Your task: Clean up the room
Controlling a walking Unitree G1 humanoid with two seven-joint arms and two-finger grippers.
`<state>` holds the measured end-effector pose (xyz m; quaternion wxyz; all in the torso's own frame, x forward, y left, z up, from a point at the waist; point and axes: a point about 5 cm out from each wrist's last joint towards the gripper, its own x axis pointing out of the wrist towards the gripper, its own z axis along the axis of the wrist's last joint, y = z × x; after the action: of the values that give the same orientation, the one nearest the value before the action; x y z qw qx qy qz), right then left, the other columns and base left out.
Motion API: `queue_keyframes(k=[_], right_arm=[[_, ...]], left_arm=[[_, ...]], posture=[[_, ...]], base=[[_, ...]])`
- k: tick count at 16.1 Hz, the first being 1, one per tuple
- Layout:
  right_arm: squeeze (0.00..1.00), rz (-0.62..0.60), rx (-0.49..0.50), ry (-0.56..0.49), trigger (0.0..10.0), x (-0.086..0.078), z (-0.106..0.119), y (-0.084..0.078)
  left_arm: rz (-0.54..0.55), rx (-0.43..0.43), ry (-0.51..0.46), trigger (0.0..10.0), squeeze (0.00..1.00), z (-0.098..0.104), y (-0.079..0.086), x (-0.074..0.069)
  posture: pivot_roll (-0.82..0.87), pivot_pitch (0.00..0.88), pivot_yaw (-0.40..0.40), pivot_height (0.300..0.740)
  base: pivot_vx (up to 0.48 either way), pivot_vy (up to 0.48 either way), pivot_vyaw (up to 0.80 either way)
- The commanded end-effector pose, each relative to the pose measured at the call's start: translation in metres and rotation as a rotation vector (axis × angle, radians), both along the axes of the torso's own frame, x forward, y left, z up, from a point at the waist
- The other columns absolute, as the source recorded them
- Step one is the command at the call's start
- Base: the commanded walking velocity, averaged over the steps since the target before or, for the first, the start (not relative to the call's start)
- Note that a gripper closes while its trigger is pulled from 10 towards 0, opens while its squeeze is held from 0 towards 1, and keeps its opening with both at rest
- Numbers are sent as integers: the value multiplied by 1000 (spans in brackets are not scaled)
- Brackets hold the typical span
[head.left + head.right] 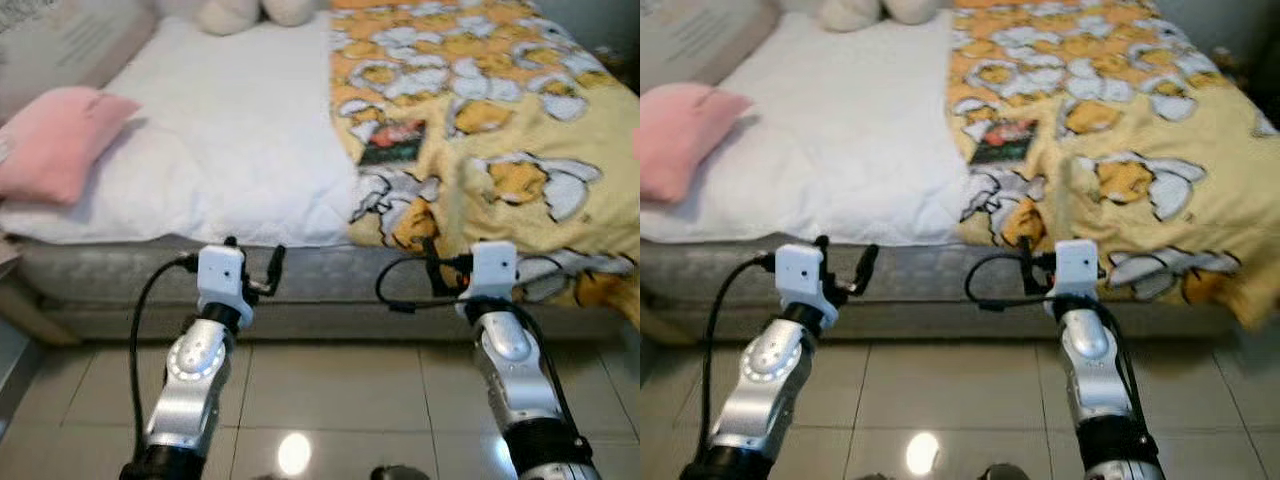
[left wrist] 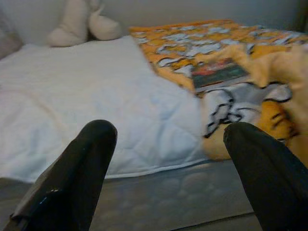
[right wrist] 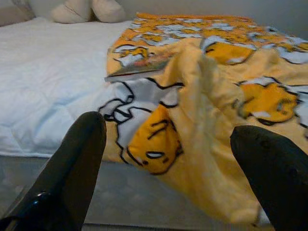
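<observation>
Left eye view: robot stands at the side of the bed (image 1: 150, 255), both arms raised fwd over the tile floor (image 1: 330, 390). Left claw (image 1: 255, 262) hangs just short of the mattress edge, by the white sheet (image 1: 230, 140). Right claw (image 1: 435, 262) is close to the hanging edge of the yellow cartoon blanket (image 1: 500, 150), not touching it. Blanket covers the robot's-right half of the bed, rumpled, its edge drooping over the side. A book (image 1: 392, 143) lies on it near the sheet/blanket border. Pink pillow (image 1: 55, 140) at far left; cream plush toys (image 1: 250, 12) at the head end.

Right eye view: same layout, nothing extra.

Left wrist view: left claw fingers (image 2: 72, 178) spread wide, nothing between them; aimed at sheet, w/ book beyond.

Right wrist view: right claw fingers (image 3: 72, 163) also wide apart, empty; blanket's folded corner lies straight ahead, between them.

Handling, as I judge it: blanket is soft, light-ish, limp, so it'll sag & drag. Best to pinch a thick fold at the drooping edge or corner, not the flat middle. The book on top will likely slide if the blanket is pulled. Book is stiff, thin & flat, so it's awkward to pinch lying flat; take it by an overhanging edge or the spine.
</observation>
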<state>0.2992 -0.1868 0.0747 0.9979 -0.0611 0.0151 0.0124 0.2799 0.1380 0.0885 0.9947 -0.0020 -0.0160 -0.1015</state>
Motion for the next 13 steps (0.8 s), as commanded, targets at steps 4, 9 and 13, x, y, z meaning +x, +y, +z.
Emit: queue_keyframes(k=[4,9,13], right_arm=[[0,14,-3,-31,10000,6,6,3],[0,5,-7,-45,10000,10,9,2],[0,5,2,-45,10000,12,9,4]], left_arm=[[19,-26,-35,10000,0,7,0,4],[-19,-16,-54,10000,0,11,-5,6],[-38,-7,-66,10000,0,14,-11,9]], posture=[[-163,0,94,740],[-160,0,97,740],[-156,0,94,740]], base=[[474,0,0],[475,0,0],[480,0,0]])
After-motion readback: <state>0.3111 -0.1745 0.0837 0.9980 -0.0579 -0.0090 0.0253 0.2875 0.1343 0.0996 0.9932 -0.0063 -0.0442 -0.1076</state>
